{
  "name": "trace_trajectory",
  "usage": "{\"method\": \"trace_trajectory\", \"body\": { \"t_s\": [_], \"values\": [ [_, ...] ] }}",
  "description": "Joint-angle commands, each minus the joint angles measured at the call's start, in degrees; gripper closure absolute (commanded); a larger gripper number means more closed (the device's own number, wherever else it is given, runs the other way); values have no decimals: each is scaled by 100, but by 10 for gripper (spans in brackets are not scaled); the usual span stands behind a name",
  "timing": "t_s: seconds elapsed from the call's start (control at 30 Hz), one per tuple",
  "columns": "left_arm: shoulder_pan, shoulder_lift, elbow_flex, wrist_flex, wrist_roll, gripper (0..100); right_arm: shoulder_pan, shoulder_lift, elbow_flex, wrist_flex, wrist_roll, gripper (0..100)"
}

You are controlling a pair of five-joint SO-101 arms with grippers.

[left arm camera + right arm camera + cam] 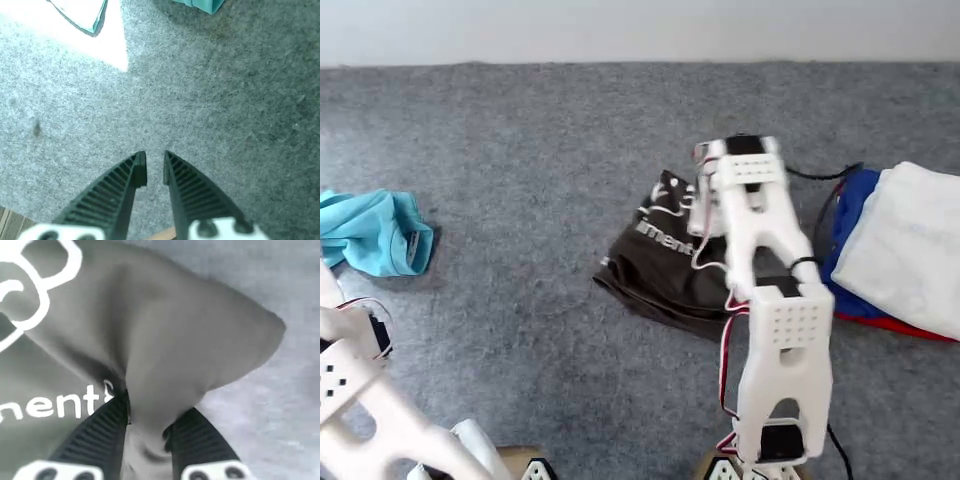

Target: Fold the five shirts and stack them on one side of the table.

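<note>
The right end effector (147, 415) is pinching a gathered ridge of the dark shirt (665, 260), which lies crumpled in the middle of the worktop (520, 150), just left of the finished stack. This looks like the start of that shirt's fold. To do it well, the pinched edge should probably be raised only enough to clear the layer beneath. It should then be carried straight across so the cloth rolls over itself rather than dragging the whole garment over the nap. Setting it down before the grip opens would keep the crease from springing back. The fabric is a soft, limp knit with white printed lettering. It puckers into a peaked tent above the ribbed black fingers (100, 430), so too small a bite may slip out. The worktop covering is a grey, felt-like pile that should grip cloth somewhat. At the right, a white shirt (910, 245) lies flat on a blue shirt (848, 215) with a red edge showing underneath. A teal shirt (375, 230) is bunched at the far left. The left end effector (155, 170) hangs over bare grey pile near the teal shirt, its jaws all but pressed together on nothing.
</note>
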Motion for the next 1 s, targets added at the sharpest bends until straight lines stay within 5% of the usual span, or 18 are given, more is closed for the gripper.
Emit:
{"method": "trace_trajectory", "body": {
  "t_s": [0.0,0.27,0.57,0.97],
  "values": [
    [-18,-79,-40,-70,-53,928,585,-998,-607,593,1029,990],
    [-9,-70,-40,-70,-53,928,1473,-2396,-642,541,2760,990],
    [-9,-44,-31,-70,-53,928,2264,-3538,-642,338,3516,990],
    [-9,-44,-22,-70,-53,928,3670,-2422,-633,-1297,4387,990]
  ]
}}
